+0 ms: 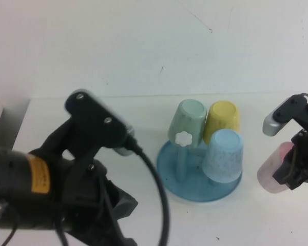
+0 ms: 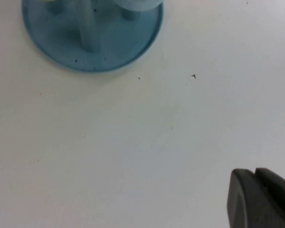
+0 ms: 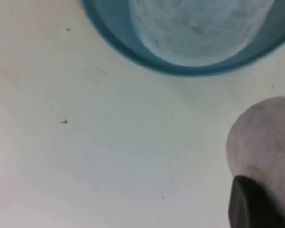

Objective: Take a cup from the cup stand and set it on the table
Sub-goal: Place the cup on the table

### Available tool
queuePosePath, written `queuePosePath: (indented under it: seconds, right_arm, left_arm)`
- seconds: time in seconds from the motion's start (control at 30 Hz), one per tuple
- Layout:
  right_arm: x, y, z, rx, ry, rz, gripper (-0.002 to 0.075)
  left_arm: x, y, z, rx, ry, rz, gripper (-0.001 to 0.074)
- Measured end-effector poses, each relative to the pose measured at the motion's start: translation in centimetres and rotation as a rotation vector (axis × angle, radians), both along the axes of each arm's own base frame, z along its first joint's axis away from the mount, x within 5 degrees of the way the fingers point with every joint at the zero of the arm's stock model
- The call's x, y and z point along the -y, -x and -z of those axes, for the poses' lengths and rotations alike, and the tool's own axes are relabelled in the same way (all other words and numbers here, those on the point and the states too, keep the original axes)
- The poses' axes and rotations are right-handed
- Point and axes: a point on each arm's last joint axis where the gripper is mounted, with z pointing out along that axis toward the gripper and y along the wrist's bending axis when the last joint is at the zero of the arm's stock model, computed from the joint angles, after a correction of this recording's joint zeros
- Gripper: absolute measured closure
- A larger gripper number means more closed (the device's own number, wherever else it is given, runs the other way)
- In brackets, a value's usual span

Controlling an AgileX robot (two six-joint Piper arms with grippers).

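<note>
The right tool (image 1: pixel 292 171) grips the cup (image 1: pixel 273 171), right of the cup stand (image 1: pixel 195 184). Released tilted, the cup could tip on the table (image 1: pixel 256 220). The left tool (image 2: pixel 261 199), near left, is unreadable.

Robot test bench, bare white table (image 1: pixel 118 56), plain white backdrop, two arms
</note>
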Motion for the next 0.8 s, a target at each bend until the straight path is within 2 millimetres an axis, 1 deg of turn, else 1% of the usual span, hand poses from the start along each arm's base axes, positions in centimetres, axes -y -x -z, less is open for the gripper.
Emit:
queuePosePath:
  seconds: [0.13,0.23,0.3,0.37,0.5,0.53,0.6,0.7,0.8]
  right_arm:
    - [0.2,-0.6,1.8,-0.023,0.057,-0.043,0.0708]
    - [0.5,-1.0,2.6,-0.03,0.095,-0.055,0.0706]
    - [0.5,-1.1,2.9,-0.027,0.104,-0.05,0.0691]
    - [0.5,-1.2,2.9,-0.02,0.103,-0.043,0.0652]
    - [0.5,-1.3,2.9,-0.021,0.097,-0.018,0.0498]
    - [0.5,-1.3,2.9,-0.024,0.094,-0.004,0.0464]
    - [0.4,-1.6,2.7,-0.024,0.088,0.019,0.0426]
    - [0.3,-1.8,1.7,0.003,0.065,0.044,0.0406]
    - [0.2,-1.5,-0.4,0.07,0.03,0.063,0.0402]
  left_arm:
    - [-1.0,1.0,0.3,0.05,0.066,-0.021,0.0736]
    - [-1.7,1.6,-0.6,0.106,0.126,-0.03,0.0736]
    - [-2.2,2.0,-1.3,0.148,0.174,-0.036,0.0736]
    - [-2.5,2.4,-2.0,0.19,0.218,-0.042,0.0736]
    - [-3.3,2.8,-3.3,0.286,0.29,-0.055,0.0736]
    - [-3.5,2.9,-3.5,0.307,0.295,-0.056,0.0736]
    - [-4.0,3.1,-4.0,0.362,0.294,-0.063,0.0736]
    - [-4.9,3.4,-4.4,0.423,0.283,-0.083,0.0736]
    - [-6.0,3.9,-5.0,0.492,0.27,-0.097,0.0736]
